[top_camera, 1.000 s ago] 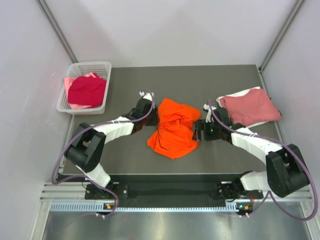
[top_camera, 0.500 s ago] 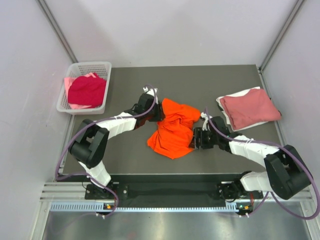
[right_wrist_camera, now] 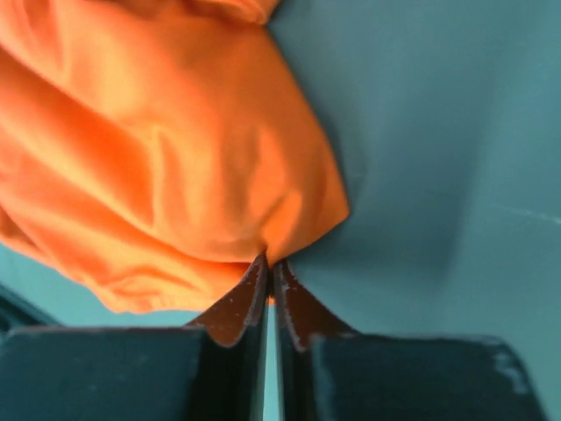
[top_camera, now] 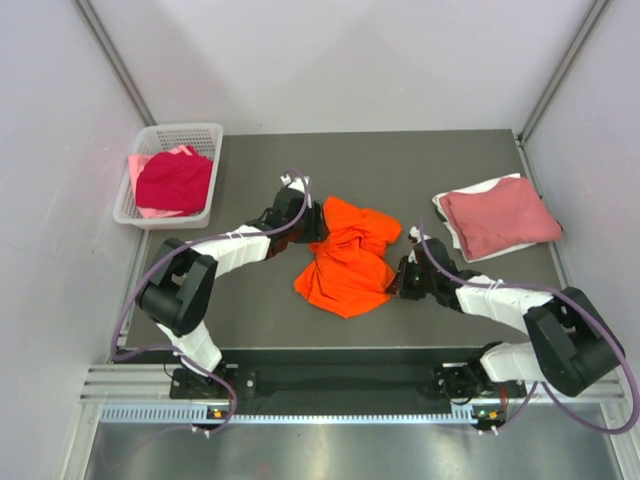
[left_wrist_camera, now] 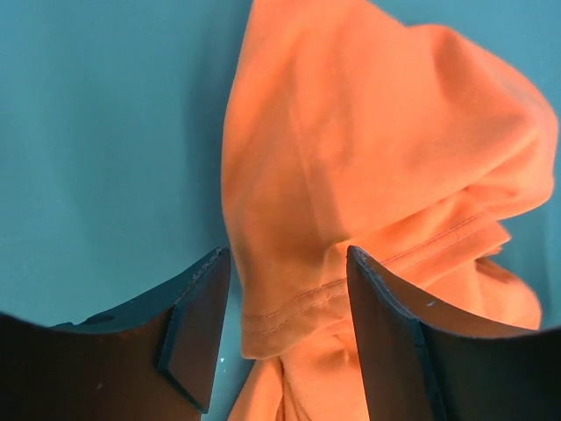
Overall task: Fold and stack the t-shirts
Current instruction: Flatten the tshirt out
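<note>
At the middle of the worktop (top_camera: 420, 165) the crumpled orange shirt (top_camera: 348, 258) needs spreading: my right gripper (right_wrist_camera: 270, 270) is clenched on its right edge, my left gripper (left_wrist_camera: 287, 272) gapes astride the hem (left_wrist_camera: 294, 300), ready to pinch.

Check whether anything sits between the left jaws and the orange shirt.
Nothing visible does. The orange shirt lies on the table, with a hemmed fold between the open left jaws. The right jaws are shut on its other side.
</note>
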Robot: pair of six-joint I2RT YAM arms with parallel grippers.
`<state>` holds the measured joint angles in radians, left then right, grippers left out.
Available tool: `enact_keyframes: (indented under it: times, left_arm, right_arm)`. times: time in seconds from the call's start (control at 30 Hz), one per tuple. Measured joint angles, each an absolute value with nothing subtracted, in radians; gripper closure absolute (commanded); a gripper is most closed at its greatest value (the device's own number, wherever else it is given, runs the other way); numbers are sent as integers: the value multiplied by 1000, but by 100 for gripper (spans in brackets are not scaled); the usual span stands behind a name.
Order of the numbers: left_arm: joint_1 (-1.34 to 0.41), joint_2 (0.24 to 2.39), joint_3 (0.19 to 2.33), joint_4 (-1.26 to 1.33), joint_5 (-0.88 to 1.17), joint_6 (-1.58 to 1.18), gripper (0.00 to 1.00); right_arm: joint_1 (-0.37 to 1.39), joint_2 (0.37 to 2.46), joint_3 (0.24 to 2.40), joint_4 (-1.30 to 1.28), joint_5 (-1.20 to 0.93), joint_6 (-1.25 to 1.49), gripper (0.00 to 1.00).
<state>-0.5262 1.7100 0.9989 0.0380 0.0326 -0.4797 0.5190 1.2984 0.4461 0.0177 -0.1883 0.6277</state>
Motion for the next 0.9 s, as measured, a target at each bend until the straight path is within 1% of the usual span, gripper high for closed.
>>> enact_keyframes:
  times: [0.13,0.23,0.27,0.33,0.37,0.4,0.43,0.6,0.7,0.8,0.87,0.9]
  left_arm:
    - [-526,1710,968,51,37,-477,39]
    - [-526,1710,951,52,51,-476,39]
    - [-526,1710,949,52,61,-476,43]
    - [-526,1710,948,54,78,-476,60]
    - [-526,1710,948,57,90,-475,72]
    - [-526,1710,948,60,99,-476,87]
    - [-526,1710,948,61,110,-471,100]
    - [-517,1710,948,60,146,-477,100]
    - [-459,1697,953,46,198,-517,100]
    - [-340,1671,1000,15,261,-585,100]
    - [-262,1663,1077,-15,289,-622,100]
    - [-221,1663,1150,-60,299,-638,100]
  right_arm:
    - [523,1261,451,-56,-112,639,100]
    - [523,1150,475,-167,-16,631,100]
    - [524,1119,488,-188,6,628,100]
    - [524,1073,527,-224,43,622,100]
    - [524,1066,543,-232,51,620,100]
    - [524,1066,556,-233,56,619,100]
    - [524,1070,563,-233,59,616,100]
    - [523,1089,565,-279,90,606,100]
    - [498,1090,568,-307,100,593,100]
    - [392,1116,622,-346,62,562,100]
    - [304,1156,715,-389,40,540,100]
    - [264,1185,789,-418,33,527,100]
